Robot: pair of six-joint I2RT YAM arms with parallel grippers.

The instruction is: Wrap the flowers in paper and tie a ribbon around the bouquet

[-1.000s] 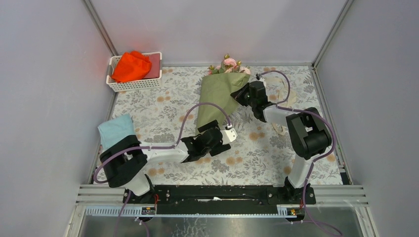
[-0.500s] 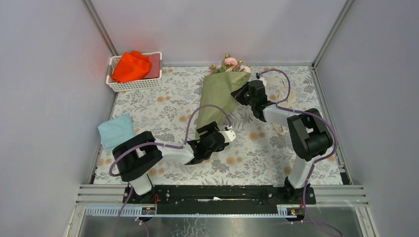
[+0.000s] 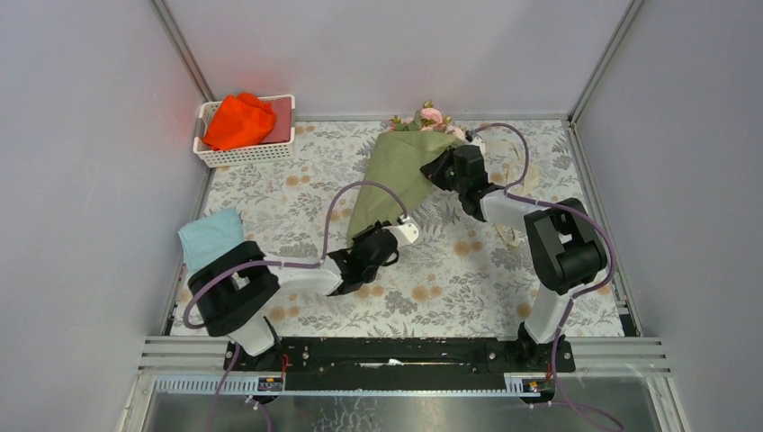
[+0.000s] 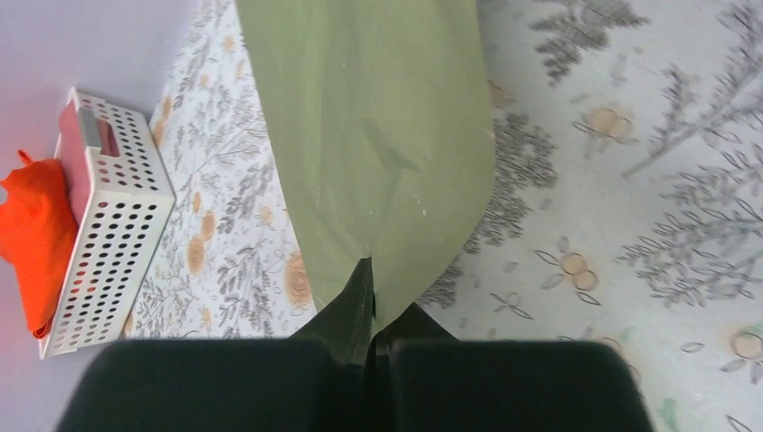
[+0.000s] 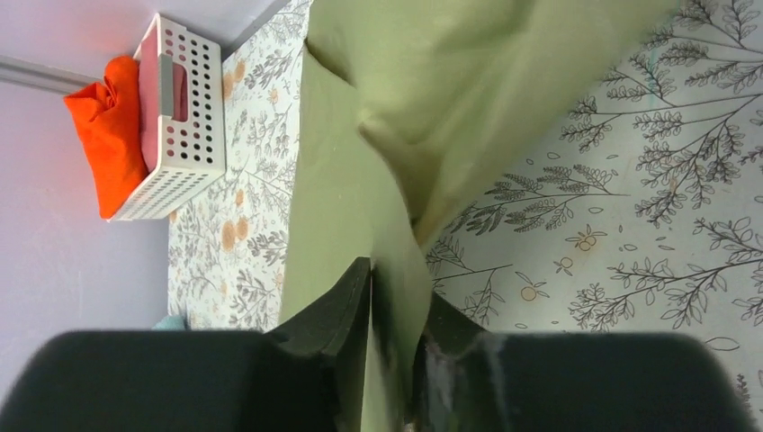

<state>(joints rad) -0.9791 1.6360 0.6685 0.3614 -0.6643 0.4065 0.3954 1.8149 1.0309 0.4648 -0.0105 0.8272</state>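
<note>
Currently the bouquet (image 3: pixel 400 171) lies on the bench (image 3: pixel 468 288) with its long axis running 7-to-1 o'clock, flowers (image 3: pixel 430 117) at 1, the left claw (image 4: pixel 371 270) pinching its narrow tip and the right claw (image 5: pixel 396 279), nearer the ribbon (image 3: pixel 509 237), pinching the wide-end fold.

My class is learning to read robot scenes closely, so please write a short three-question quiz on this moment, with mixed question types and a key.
1. True or false: the left gripper is shut on the narrow end of the bouquet.
2. Pick one. What lies in the white basket? A) an orange-red cloth B) a pair of scissors C) a banana
3. Short answer: is the ribbon tied round the bouquet yet?

Key
1. True: its fingers pinch the tip of the paper cone.
2. A.
3. No: it lies loose to the bouquet's right, and none shows round the cone.
</note>
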